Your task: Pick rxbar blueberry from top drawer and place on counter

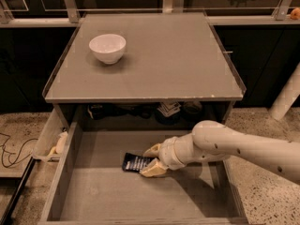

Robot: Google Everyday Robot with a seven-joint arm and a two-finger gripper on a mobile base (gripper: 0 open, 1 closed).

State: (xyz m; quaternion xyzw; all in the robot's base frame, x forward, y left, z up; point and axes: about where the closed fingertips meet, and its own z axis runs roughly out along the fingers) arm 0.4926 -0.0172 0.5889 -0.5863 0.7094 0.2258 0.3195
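The top drawer (pixel 93 196) is pulled out below the counter (pixel 168 60). The rxbar blueberry (pixel 135 162), a dark navy wrapper with white text, lies on the drawer floor near its middle. My gripper (pixel 151 160) reaches in from the right, low in the drawer. Its two tan fingers (pixel 151 169) are closed, one on each side of the bar's right end. The bar rests flat on the floor.
A white bowl (pixel 107 48) stands on the counter at the back left. Dark items (pixel 166 109) sit in the shadowed space behind the drawer. A small side bin (pixel 52 139) with a pale object hangs at the drawer's left. A cable (pixel 14 149) lies on the floor to the left.
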